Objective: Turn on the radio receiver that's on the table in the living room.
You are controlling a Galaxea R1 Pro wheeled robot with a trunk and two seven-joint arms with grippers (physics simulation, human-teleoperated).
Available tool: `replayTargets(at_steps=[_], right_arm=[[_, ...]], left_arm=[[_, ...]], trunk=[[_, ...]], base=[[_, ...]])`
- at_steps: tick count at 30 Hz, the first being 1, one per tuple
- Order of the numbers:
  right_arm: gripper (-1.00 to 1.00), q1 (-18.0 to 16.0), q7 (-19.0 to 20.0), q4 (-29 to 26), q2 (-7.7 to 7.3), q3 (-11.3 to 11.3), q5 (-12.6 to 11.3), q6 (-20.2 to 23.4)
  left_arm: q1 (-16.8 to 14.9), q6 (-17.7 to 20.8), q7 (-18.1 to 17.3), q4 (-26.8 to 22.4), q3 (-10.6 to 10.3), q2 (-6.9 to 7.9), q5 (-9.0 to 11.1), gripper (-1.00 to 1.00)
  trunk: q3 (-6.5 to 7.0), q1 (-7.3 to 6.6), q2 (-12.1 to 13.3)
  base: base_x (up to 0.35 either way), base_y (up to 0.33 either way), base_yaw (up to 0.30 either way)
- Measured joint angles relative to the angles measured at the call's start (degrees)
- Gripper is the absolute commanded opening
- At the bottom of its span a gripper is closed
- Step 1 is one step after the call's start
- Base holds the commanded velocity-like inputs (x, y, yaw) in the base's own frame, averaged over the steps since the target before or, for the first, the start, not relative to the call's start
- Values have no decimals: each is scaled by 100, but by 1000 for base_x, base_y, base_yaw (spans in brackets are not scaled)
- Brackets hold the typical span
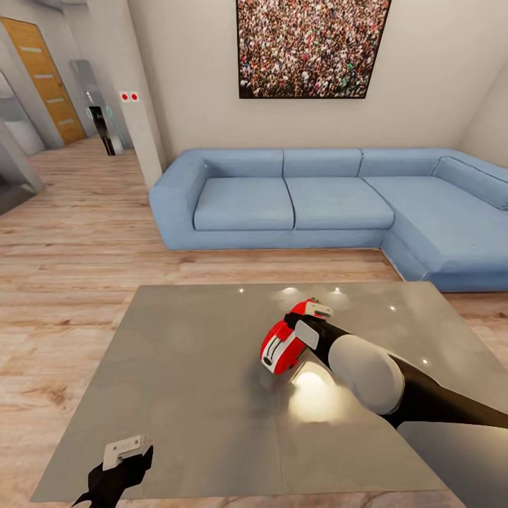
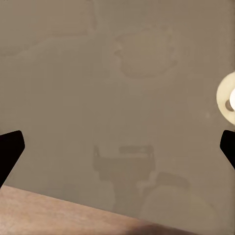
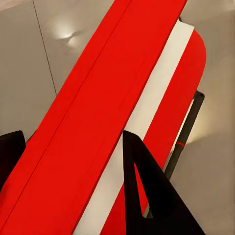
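The red radio receiver (image 1: 281, 346) with white trim stands near the middle of the grey table (image 1: 183, 367), a little right of centre. My right gripper (image 1: 302, 326) hangs right over the radio's top, touching or almost touching it. In the right wrist view the radio's red body (image 3: 98, 122) lies very close. The right gripper (image 3: 73, 142) is partly closed, with one dark finger (image 3: 147, 191) in front of the white stripe and the other at the picture's edge. My left gripper (image 1: 127, 451) hovers open over the table's front edge (image 2: 98, 73), its fingertips (image 2: 10, 152) wide apart.
A blue L-shaped sofa (image 1: 317, 201) runs behind the table and along the right. The crowd photo (image 1: 310, 46) hangs above it. Light wood floor (image 1: 85, 247) stretches left toward a hallway with a wooden door (image 1: 46, 77). A lamp's reflection (image 1: 310, 388) glares on the tabletop.
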Motion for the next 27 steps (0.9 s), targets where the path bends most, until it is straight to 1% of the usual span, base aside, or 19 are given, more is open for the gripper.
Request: replayTargets(at_steps=[6, 11, 14, 15, 16, 20, 27], right_arm=[[-100, 0, 0, -1, 0, 3, -1, 5], [-100, 0, 1, -2, 0, 0, 3, 8], [-100, 0, 1, -2, 0, -1, 4, 8], [-100, 2, -1, 6, 0, 0, -32, 9], [-100, 2, 0, 7, 0, -36, -35, 8], [-100, 2, 0, 7, 0, -29, -32, 8], [-100, 2, 0, 7, 0, -27, -27, 8]], left_arm=[[-1, -30, -28, 0, 0, 4, -3, 100], [-1, -350, -34, 1, 0, 14, -29, 100], [1, -410, -35, 6, 0, 6, -33, 100], [0, -424, -35, 7, 0, 8, -34, 100], [1, -432, -35, 35, 0, 16, -35, 100], [0, -445, -35, 180, 0, 30, -29, 100], [-2, -450, -36, 218, 0, 41, -27, 100]], trunk=[[0, 0, 0], [0, 0, 0], [0, 0, 0], [17, -21, 39], [35, -43, 79], [106, -131, 239], [232, -285, 520]], base=[[0, 0, 0], [0, 0, 0], [0, 0, 0], [0, 0, 0], [0, 0, 0], [0, 0, 0], [0, 0, 0]])
